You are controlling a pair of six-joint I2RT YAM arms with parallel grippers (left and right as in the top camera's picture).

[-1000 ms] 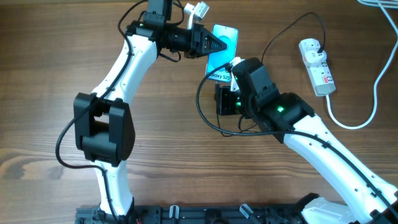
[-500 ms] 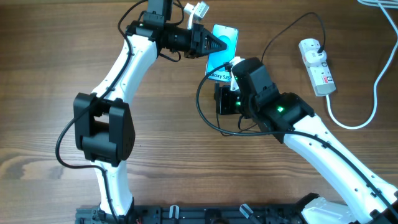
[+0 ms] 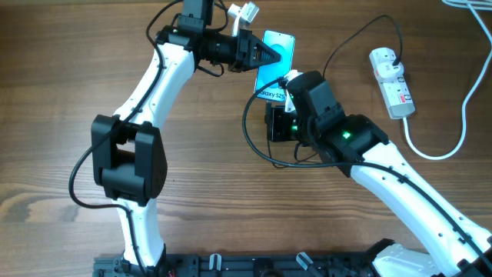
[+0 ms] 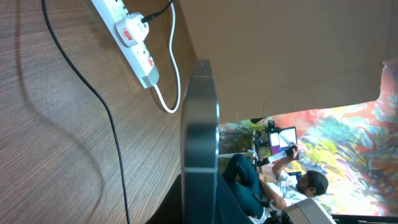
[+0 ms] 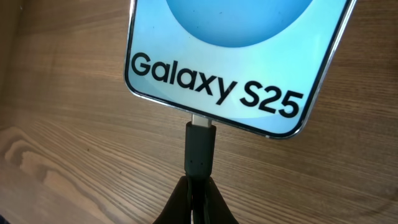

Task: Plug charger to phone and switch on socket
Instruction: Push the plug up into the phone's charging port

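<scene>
The phone (image 3: 277, 60) with a cyan screen and "Galaxy S25" text is held off the table by my left gripper (image 3: 265, 55), which is shut across its thin body at one side edge. In the left wrist view the phone (image 4: 199, 137) shows edge-on. In the right wrist view the phone (image 5: 230, 56) fills the top, and the charger's black connector tip (image 5: 200, 148) sits in its bottom port. My right gripper (image 5: 199, 190) is shut on the connector's rear. The charger cable (image 3: 350, 35) runs to a white plug in the socket (image 3: 392, 81).
The socket's thick white cord (image 3: 453, 138) loops at the right edge. The charger cable also loops under my right wrist (image 3: 257, 146). The socket shows in the left wrist view (image 4: 127, 34) at the top left. The table is bare wood elsewhere.
</scene>
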